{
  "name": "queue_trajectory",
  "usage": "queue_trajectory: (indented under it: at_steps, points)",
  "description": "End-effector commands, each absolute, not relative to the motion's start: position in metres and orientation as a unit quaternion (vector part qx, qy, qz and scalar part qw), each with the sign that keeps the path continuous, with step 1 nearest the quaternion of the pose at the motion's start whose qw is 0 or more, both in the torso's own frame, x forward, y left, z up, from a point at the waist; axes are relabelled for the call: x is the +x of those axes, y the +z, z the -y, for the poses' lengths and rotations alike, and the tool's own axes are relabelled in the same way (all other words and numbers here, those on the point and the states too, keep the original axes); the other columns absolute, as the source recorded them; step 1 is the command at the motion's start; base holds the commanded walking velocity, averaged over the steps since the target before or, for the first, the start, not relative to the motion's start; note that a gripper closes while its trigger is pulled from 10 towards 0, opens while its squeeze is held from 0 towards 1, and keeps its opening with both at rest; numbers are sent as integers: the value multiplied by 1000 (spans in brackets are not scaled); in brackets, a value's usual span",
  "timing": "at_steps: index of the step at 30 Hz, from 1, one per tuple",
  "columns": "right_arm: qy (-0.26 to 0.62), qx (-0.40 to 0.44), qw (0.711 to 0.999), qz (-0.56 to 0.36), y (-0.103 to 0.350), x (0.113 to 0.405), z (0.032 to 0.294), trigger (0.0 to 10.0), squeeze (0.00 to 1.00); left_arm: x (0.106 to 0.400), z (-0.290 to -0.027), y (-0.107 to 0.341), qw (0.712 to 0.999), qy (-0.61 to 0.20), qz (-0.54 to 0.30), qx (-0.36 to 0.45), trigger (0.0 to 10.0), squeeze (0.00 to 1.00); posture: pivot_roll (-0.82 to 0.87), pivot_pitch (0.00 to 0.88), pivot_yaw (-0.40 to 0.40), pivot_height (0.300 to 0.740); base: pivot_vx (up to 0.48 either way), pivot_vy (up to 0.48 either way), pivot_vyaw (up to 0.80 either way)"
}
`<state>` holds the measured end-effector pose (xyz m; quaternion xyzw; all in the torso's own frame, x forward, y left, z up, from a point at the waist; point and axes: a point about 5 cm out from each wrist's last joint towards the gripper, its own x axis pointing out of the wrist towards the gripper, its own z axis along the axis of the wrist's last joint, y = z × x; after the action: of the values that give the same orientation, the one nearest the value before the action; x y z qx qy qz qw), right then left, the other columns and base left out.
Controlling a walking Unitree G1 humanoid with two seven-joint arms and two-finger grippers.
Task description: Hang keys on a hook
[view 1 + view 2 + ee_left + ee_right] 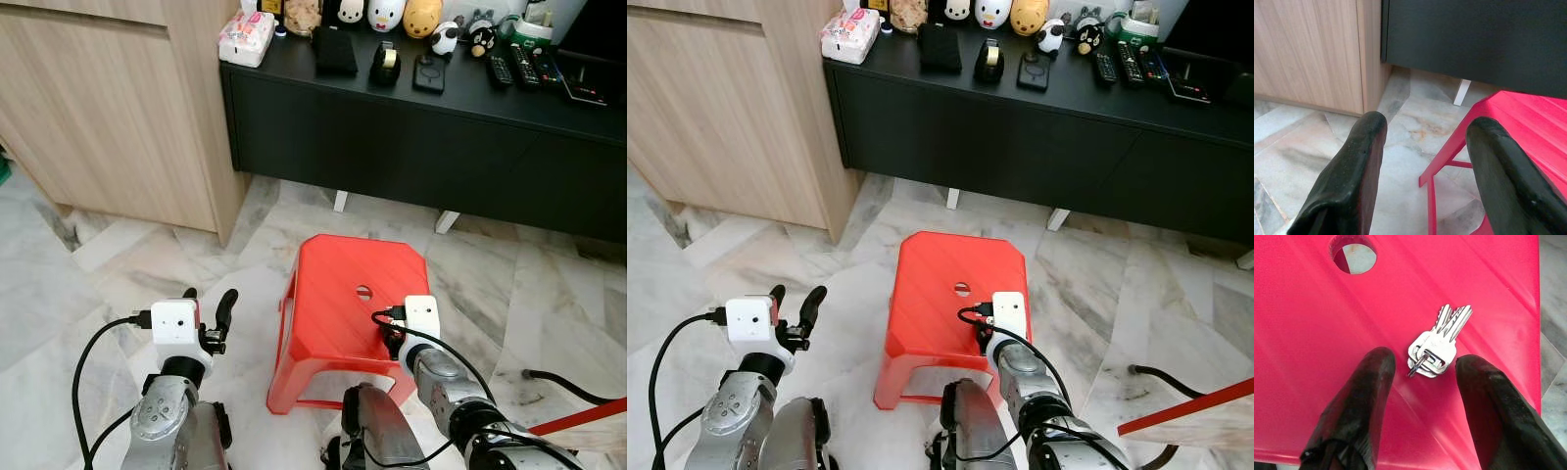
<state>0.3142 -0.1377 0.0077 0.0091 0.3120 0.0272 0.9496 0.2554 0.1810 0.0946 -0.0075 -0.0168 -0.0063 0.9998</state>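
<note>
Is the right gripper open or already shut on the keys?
Open: the right gripper's fingers straddle the keys, which lie flat on the red stool.
</note>
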Motion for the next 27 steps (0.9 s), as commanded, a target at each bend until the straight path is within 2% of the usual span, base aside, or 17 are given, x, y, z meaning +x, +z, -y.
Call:
queue_trajectory:
  at_steps: [1,3,4,17,19,20,21,22,23,25,27]
  points:
    - [21,13,945,-328,1,308,143,1294,0,252,-177,87,1000,-13,1,-1,10000,0,51,224,-155,607,0,0,0]
    - [21,8,943,-332,0,307,144,8039,0,252,-177,87,1000,-14,0,0,10000,0,51,224,-154,607,0,0,0]
    - [21,8,943,-332,0,307,144,10000,0,252,-177,87,1000,-14,0,0,10000,0,51,224,-155,607,0,0,0]
    - [28,11,944,-329,0,307,145,10000,0,251,-176,87,1000,-14,-1,0,10000,0,51,230,-152,607,0,0,0]
    - [29,12,944,-327,0,307,144,6667,0,250,-176,87,1000,-15,-1,1,10000,0,48,231,-151,607,0,0,0]
    - [28,11,945,-327,0,307,145,4353,0,250,-176,87,1000,-16,-2,1,10000,0,49,232,-150,607,0,0,0]
    - [27,10,944,-327,0,307,145,3804,0,250,-175,87,1000,-16,-2,1,10000,0,49,232,-150,607,0,0,0]
    - [26,11,944,-328,0,307,145,2824,0,250,-175,87,1000,-16,-2,1,10000,0,50,232,-149,607,0,0,0]
    - [26,11,944,-328,0,307,146,471,0,250,-175,87,1000,-17,-2,1,10000,0,50,232,-149,607,0,0,0]
    - [26,13,944,-329,-1,307,146,0,0,250,-175,86,1000,-17,-3,2,10000,0,51,233,-148,607,0,0,0]
    - [26,13,944,-329,-1,306,146,0,0,250,-175,86,1000,-17,-3,2,10000,0,50,233,-147,607,0,0,0]
